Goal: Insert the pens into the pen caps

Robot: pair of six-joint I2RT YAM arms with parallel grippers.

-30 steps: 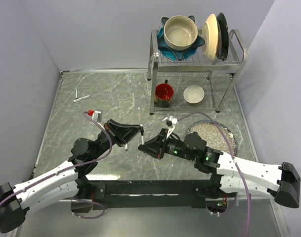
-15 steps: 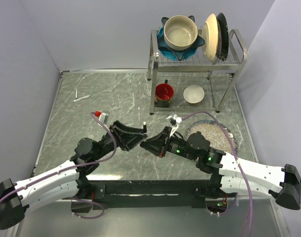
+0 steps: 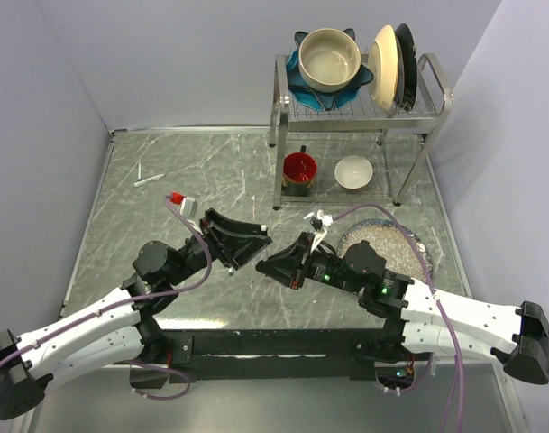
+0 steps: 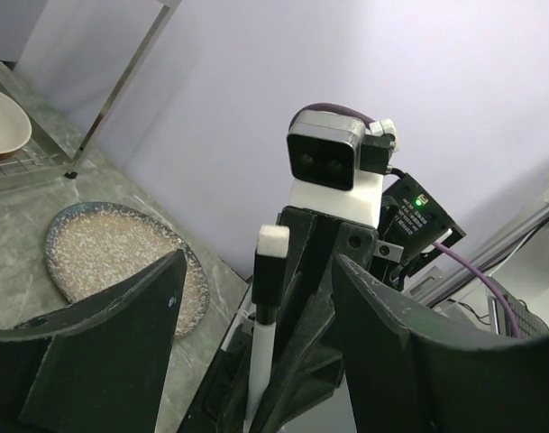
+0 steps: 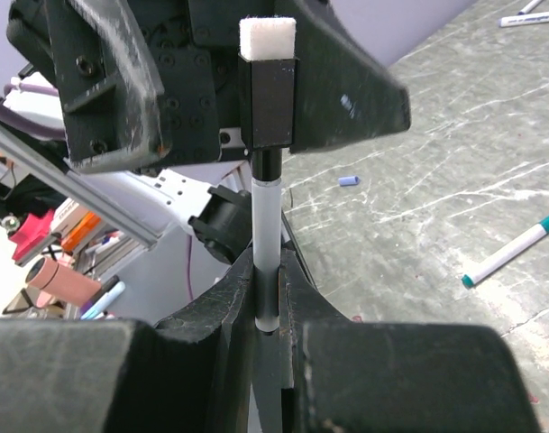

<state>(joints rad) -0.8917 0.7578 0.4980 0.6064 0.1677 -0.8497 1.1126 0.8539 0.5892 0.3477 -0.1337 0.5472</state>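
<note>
Just left of the speckled plate (image 3: 398, 242), the right gripper (image 5: 267, 302) clamps its fingers on a white pen (image 5: 266, 225) wearing a black cap (image 5: 267, 99), upright between the spread fingers of the left gripper (image 4: 260, 266).

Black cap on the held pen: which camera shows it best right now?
Right wrist. The black cap sits centre frame, large and sharp, atop the pen clamped in the right end effector. Left wrist shows it smaller, inside the open left end effector. From the top camera it is too small to judge.
</note>
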